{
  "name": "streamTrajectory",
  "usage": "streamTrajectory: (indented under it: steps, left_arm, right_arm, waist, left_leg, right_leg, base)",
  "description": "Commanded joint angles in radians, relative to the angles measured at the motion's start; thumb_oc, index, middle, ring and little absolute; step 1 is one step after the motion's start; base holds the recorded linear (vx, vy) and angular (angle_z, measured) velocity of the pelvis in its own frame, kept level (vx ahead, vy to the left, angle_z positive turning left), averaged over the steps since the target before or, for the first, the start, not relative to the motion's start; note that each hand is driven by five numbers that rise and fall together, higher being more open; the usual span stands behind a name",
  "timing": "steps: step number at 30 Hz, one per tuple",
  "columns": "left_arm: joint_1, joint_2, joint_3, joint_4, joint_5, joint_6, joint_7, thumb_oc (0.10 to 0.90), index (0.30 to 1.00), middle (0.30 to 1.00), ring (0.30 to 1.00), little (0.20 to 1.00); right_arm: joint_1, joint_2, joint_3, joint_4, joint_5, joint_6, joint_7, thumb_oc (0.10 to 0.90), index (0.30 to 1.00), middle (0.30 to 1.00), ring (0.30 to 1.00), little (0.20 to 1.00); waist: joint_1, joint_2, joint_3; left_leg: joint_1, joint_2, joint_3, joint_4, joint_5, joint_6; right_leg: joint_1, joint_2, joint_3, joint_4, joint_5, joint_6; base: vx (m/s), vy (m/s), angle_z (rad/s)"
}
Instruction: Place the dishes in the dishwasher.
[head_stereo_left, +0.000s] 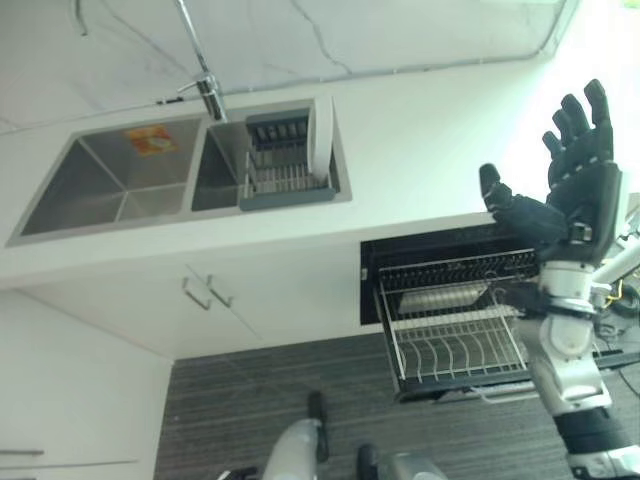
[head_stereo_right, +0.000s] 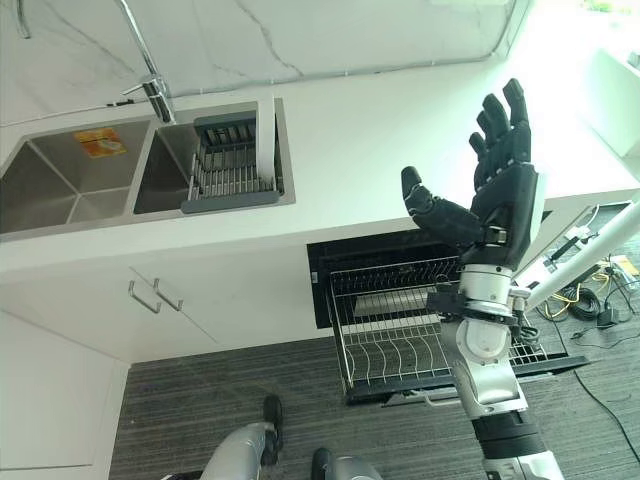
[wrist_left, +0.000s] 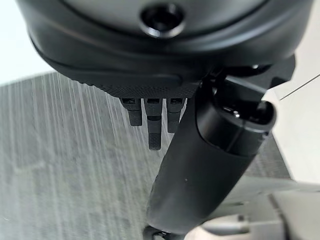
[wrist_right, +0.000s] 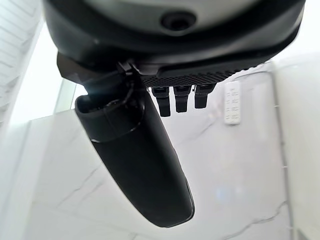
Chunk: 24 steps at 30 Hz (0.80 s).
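While the right robot hand (head_stereo_right: 505, 185) hangs spread and empty, swing it well across to the plate (head_stereo_right: 266, 135) in the sink rack (head_stereo_right: 225, 165), gripping its rim squarely.

Right hand (head_stereo_right: 505, 190) hides part of dishwasher rack (head_stereo_right: 400, 330).

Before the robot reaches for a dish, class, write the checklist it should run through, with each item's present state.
1. Dishwasher rack pulled out: ok.
2. Rack has free slots: ok, looks empty.
3. White plate standing upright in the sink drainer: ok.
4. Right hand free, fingers straight: ok.
5. Left hand free: ok, fingers straight, nothing held.
6. Right hand near the plate: not ok, raised above the rack, well apart.
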Motion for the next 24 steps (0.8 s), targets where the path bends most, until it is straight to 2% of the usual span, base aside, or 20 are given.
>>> streamTrajectory:
  steps: [1, 7, 12, 16, 21, 23, 24]
  left_arm:
    - [-0.031, 0.027, -0.019, -0.007, -0.022, -0.043, 0.014, 0.800, 0.900, 0.900, 0.900, 0.900]
    - [0.002, 0.018, -0.066, 0.000, 0.069, -0.078, 0.058, 0.800, 0.900, 0.900, 0.900, 0.900]
    - [-0.003, 0.039, -0.084, -0.012, 0.079, -0.059, 0.060, 0.800, 0.900, 0.900, 0.900, 0.900]
    - [-0.009, 0.056, -0.099, -0.002, 0.085, -0.074, 0.060, 0.800, 0.900, 0.900, 0.900, 0.900]
    - [-0.052, 0.072, -0.104, -0.035, 0.053, -0.062, 0.077, 0.800, 0.900, 0.900, 0.900, 0.900]
    - [-0.069, 0.075, -0.104, -0.039, 0.033, -0.060, 0.103, 0.800, 0.900, 0.900, 0.900, 0.900]
    - [-0.079, 0.076, -0.106, -0.037, 0.019, -0.057, 0.115, 0.800, 0.900, 0.900, 0.900, 0.900]
  right_arm:
    - [-0.042, -0.014, -0.060, -0.126, 0.015, -0.052, 0.028, 0.800, 0.900, 0.900, 0.900, 0.900]
    - [-0.021, 0.004, -0.060, -0.127, 0.050, -0.026, 0.050, 0.800, 0.900, 0.900, 0.900, 0.900]
    - [-0.055, 0.000, -0.057, -0.136, 0.116, 0.012, 0.062, 0.800, 0.900, 0.900, 0.900, 0.900]
    - [-0.112, 0.009, -0.033, -0.134, 0.122, 0.058, 0.062, 0.800, 0.900, 0.900, 0.900, 0.900]
    - [-0.191, 0.020, 0.002, -0.107, 0.130, 0.093, 0.010, 0.800, 0.900, 0.900, 0.900, 0.900]
    - [-0.198, 0.025, 0.016, -0.082, 0.130, 0.087, -0.010, 0.800, 0.900, 0.900, 0.900, 0.900]
    - [-0.195, 0.025, 0.021, -0.068, 0.113, 0.083, -0.018, 0.800, 0.900, 0.900, 0.900, 0.900]
  waist:
    - [0.020, -0.015, -0.070]
    - [0.017, -0.017, -0.083]
    - [0.021, -0.018, -0.073]
    - [0.026, -0.019, -0.062]
    - [0.033, -0.018, -0.058]
    - [0.029, -0.029, -0.053]
    - [0.038, -0.057, -0.035]
  left_leg:
    - [-0.040, 0.003, -0.015, 0.100, -0.141, -0.042]
    - [-0.029, -0.005, -0.010, 0.100, -0.178, -0.028]
    - [-0.041, -0.008, -0.005, 0.100, -0.188, -0.020]
    - [-0.046, -0.007, 0.004, 0.100, -0.193, -0.018]
    - [-0.041, 0.000, 0.025, 0.100, -0.201, -0.009]
    - [0.004, -0.003, 0.050, 0.100, -0.190, -0.006]
    - [0.018, -0.024, 0.041, 0.100, -0.143, -0.019]
  right_leg:
    - [-0.048, -0.128, -0.009, 0.014, -0.001, 0.167]
    - [-0.078, -0.145, -0.018, 0.014, 0.011, 0.182]
    - [-0.108, -0.161, -0.028, 0.014, 0.023, 0.193]
    - [-0.123, -0.174, -0.041, 0.014, 0.032, 0.201]
    - [-0.119, -0.175, -0.051, 0.014, 0.026, 0.196]
    - [-0.096, -0.169, -0.039, 0.014, 0.020, 0.179]
    - [-0.071, -0.181, -0.018, 0.014, 0.023, 0.166]
  base:
    - [0.09, 0.022, 0.01]
    - [0.10, 0.020, -0.02]
    - [0.01, 0.003, -0.03]
    - [0.00, -0.003, 0.01]
    - [-0.07, -0.028, 0.02]
    - [0.07, -0.041, 0.10]
    - [0.21, -0.023, 0.12]
